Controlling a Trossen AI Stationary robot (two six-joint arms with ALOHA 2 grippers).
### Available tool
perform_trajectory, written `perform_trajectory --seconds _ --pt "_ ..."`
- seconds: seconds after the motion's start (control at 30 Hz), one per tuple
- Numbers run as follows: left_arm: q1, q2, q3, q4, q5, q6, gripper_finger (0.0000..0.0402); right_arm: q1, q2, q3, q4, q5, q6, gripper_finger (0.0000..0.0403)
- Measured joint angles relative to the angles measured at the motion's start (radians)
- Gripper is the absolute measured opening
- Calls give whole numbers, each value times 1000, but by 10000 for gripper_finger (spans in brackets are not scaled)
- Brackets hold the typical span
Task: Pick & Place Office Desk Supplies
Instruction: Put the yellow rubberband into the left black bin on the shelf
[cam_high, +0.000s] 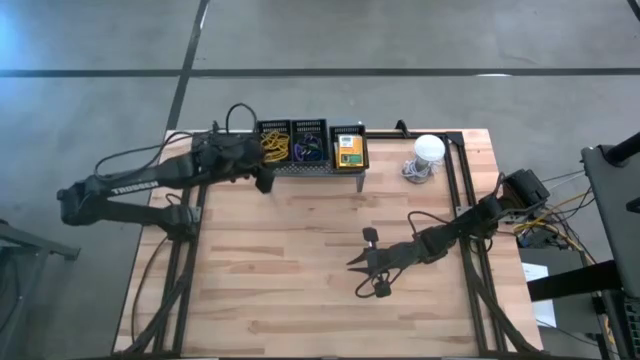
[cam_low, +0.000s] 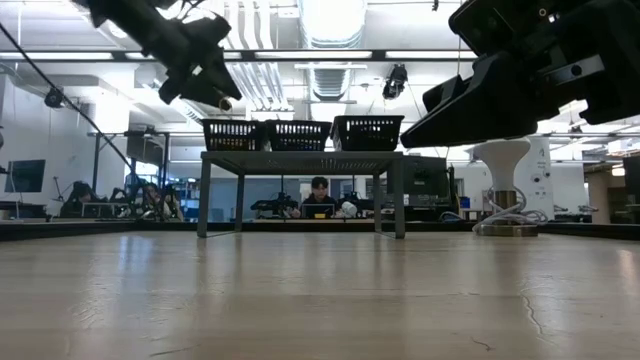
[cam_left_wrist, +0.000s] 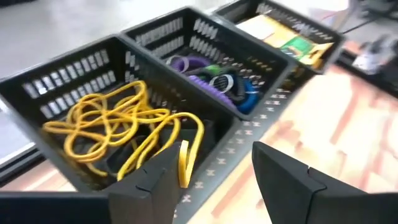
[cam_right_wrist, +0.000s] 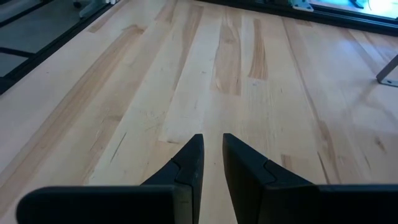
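Yellow rubber bands (cam_left_wrist: 118, 127): heaped in a loose tangle inside the first black basket (cam_left_wrist: 37, 93), the end basket of three on the grey stand (cam_high: 312, 168) at the far edge of the table (cam_high: 300, 290). One loop hangs over the near rim. Judged light, limp and springy; likely to snag on the basket slots and to drag neighbouring loops along. Best taken where several strands cross, or at the overhanging loop.

Purple and blue bands (cam_left_wrist: 217, 78): coiled in the middle basket (cam_left_wrist: 186, 31). Same handling expected: soft, light, prone to slipping out of a shallow pinch.

Yellow-and-green box (cam_high: 349, 148): lying flat in the third basket (cam_high: 349, 129). Judged stiff, light and smooth-faced. Grip across the two long edges, never on the flat face.

Left gripper (cam_left_wrist: 214, 180): positioned just beside the first basket, at its near rim, above the edge of the stand. Fingers spread apart, nothing between them; overhanging yellow loop caught on the tip of one finger (cam_left_wrist: 155, 180). Reads as a released state after a drop, or a pre-grasp approach; undetermined from this moment.

Right gripper (cam_right_wrist: 211, 168): parked over bare wood near the table centre, well apart from the baskets. Fingers drawn nearly together with a narrow gap, holding nothing, touching nothing.

White dome-shaped object (cam_high: 428, 150): beside the stand, not to be handled.
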Motion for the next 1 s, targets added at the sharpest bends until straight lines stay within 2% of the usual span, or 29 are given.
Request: perform_trajectory --seconds 0.13,0.3,0.6,0.87,1.0 --pt "0 -82 -56 41 72 55 204 0 0 0 1 0 -4 54" --pt "-31 -217 -114 56 85 121 201 0 0 0 1 0 -4 54" --pt "-179 -431 -359 332 106 238 170 0 0 0 3 0 0 54" --pt "-220 -546 -540 481 107 244 137 -1 0 0 5 1 -4 54" --pt "-227 -587 -594 520 142 240 127 -3 0 0 5 1 0 54"
